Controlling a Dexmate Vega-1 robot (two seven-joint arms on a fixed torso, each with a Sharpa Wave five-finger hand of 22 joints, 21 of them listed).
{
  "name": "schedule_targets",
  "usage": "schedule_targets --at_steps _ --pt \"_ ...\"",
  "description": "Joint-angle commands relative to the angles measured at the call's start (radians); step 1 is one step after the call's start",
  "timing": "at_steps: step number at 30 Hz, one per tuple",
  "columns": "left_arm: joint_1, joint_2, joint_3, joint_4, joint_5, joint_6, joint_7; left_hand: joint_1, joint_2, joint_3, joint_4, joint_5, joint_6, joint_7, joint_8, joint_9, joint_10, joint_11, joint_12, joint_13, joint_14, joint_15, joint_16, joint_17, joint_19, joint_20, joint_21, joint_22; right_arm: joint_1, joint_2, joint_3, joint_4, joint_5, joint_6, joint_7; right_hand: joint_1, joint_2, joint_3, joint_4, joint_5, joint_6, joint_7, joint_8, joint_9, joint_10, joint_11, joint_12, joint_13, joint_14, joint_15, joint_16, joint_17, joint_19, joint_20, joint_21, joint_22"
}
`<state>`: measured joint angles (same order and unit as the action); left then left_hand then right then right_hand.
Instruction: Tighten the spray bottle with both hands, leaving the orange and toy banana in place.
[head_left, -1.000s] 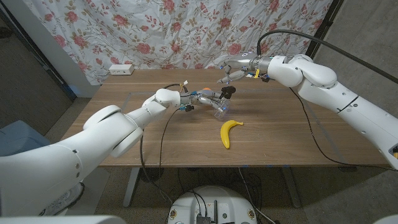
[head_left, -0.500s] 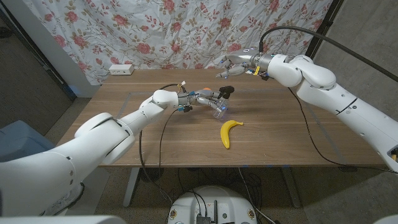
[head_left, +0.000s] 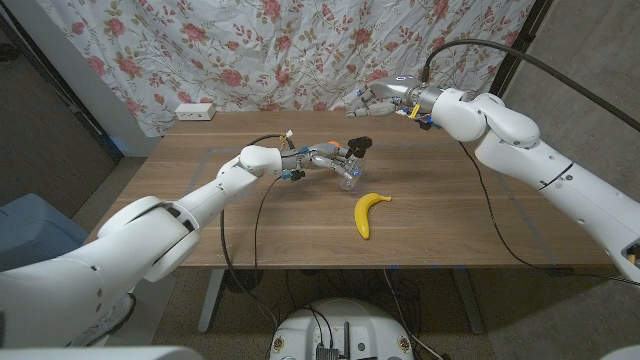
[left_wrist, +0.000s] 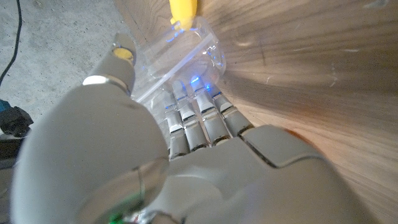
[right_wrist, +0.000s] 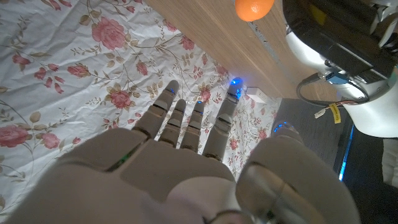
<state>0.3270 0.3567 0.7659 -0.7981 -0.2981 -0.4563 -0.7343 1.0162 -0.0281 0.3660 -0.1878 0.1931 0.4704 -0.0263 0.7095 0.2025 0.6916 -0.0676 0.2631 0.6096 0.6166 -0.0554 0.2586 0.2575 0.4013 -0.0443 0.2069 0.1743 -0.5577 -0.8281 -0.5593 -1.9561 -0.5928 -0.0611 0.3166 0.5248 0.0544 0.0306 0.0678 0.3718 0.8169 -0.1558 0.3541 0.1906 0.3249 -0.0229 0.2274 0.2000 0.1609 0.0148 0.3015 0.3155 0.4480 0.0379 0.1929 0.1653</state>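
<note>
The spray bottle (head_left: 350, 168) is tilting near the counter's (head_left: 450, 220) middle, its clear body wrapped by the left robot hand (head_left: 325, 160). The orange (head_left: 331, 144) is sitting just behind that hand, at 12 o'clock. The banana (head_left: 368, 212) is lying at 5 o'clock from the bottle. The right robot hand (head_left: 372, 99) is hovering at 1 o'clock, fingers spread, gripping nothing

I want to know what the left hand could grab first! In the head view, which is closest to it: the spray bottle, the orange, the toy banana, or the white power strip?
1. Spray bottle: held in the left hand.
2. Orange: just behind the hand.
3. Toy banana: nearer the front edge, to the right.
4. White power strip: far back-left corner.
</note>
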Motion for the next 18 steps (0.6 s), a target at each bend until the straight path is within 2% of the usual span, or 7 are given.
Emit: schedule_targets --at_steps 1,7,11,18 --pt "0.044 0.061 -0.021 -0.111 -0.016 0.044 0.031 -0.046 0.151 0.024 0.017 0.009 0.192 -0.031 0.157 0.004 0.123 -0.106 0.009 0.003 0.01 -0.135 -0.001 0.006 0.012 -0.027 0.006 0.005 -0.07 0.003 0.045 -0.025 0.108 -0.092 -0.076 -0.003 0.012 -0.005 0.002 -0.002 -0.024 0.001 -0.011 0.0 0.002 0.015 -0.004 0.003 0.003 0.011 -0.004 0.0 0.001 0.004 -0.002 0.004" --pt "0.067 0.086 -0.031 -0.147 -0.026 0.06 0.043 -0.047 0.152 0.024 0.017 0.009 0.192 -0.03 0.156 0.004 0.121 -0.108 0.008 0.003 0.012 -0.137 -0.001 0.007 0.013 -0.025 0.006 0.005 -0.119 0.009 0.072 -0.042 0.179 -0.144 -0.139 -0.009 0.014 -0.009 0.002 -0.01 -0.086 -0.005 -0.043 0.0 -0.002 0.026 -0.01 0.003 -0.005 0.027 -0.013 -0.003 0.0 0.007 -0.003 0.004" --pt "0.087 0.103 -0.04 -0.173 -0.033 0.071 0.06 -0.047 0.152 0.023 0.016 0.009 0.189 -0.033 0.155 0.004 0.119 -0.112 0.007 0.003 0.012 -0.138 0.0 0.008 0.022 -0.018 0.01 0.006 -0.147 0.015 0.083 -0.048 0.217 -0.171 -0.187 -0.013 0.016 -0.009 0.004 -0.012 -0.094 -0.005 -0.048 0.0 -0.002 0.03 -0.011 0.003 -0.008 0.031 -0.016 -0.003 -0.002 0.008 -0.003 0.004" --pt "0.113 0.122 -0.053 -0.2 -0.044 0.079 0.08 -0.046 0.15 0.022 0.015 0.009 0.188 -0.035 0.154 0.004 0.117 -0.112 0.005 0.004 0.016 -0.14 0.002 0.009 0.025 -0.018 0.011 0.007 -0.171 0.024 0.09 -0.047 0.285 -0.203 -0.242 -0.02 0.019 -0.012 0.006 -0.019 -0.141 -0.004 -0.074 -0.002 -0.006 0.037 -0.015 0.003 -0.011 0.031 -0.021 -0.004 -0.006 0.009 -0.005 0.004"
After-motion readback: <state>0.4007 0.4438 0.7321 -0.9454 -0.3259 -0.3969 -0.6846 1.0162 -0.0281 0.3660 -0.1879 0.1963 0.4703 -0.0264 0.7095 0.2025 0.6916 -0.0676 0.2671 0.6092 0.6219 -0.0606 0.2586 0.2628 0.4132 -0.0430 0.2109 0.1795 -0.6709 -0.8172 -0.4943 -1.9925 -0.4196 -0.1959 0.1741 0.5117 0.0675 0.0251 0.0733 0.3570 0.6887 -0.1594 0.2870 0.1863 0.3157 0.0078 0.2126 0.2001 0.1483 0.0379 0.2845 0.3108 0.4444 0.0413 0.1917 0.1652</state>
